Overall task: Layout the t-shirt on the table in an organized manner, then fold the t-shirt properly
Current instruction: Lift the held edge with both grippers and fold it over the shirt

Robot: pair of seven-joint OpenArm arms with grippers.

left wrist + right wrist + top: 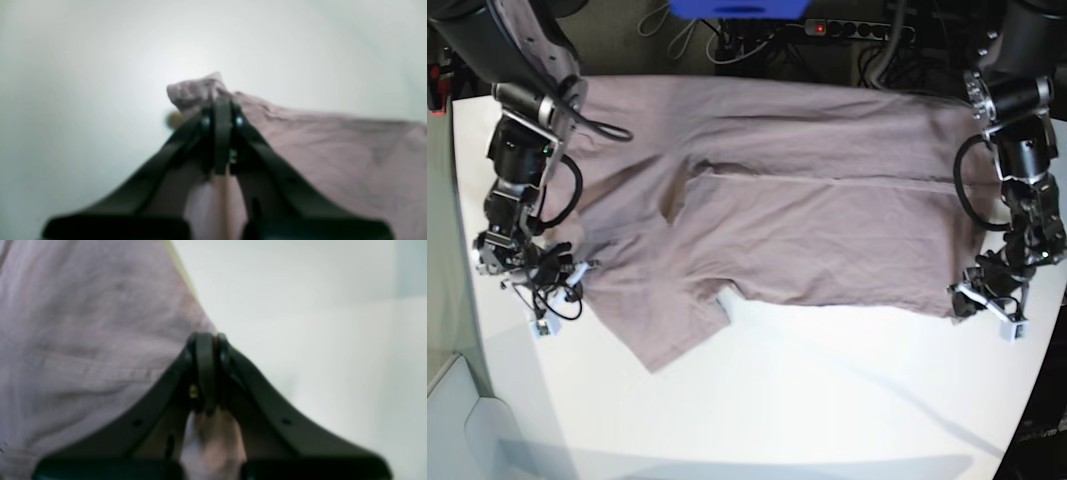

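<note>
A: Starting at the base view's left edge, what is the right gripper [577,268] doing?

B: It is clenched on the t-shirt [807,200], pinching the cloth by the shoulder near the sleeve. Its wrist view shows the jaws pressed together at the fabric's edge.

A: And the middle?

B: The t-shirt lies spread across the table [827,400], mostly flat, with a lengthwise fold line across the body and one short sleeve angling toward the near side.

A: The far right?

B: The left gripper [960,298] is clamped on the hem corner, cloth bunched at its tips.

A: Progress?

B: I judge the layout nearly done; most of the folding remains.
</note>
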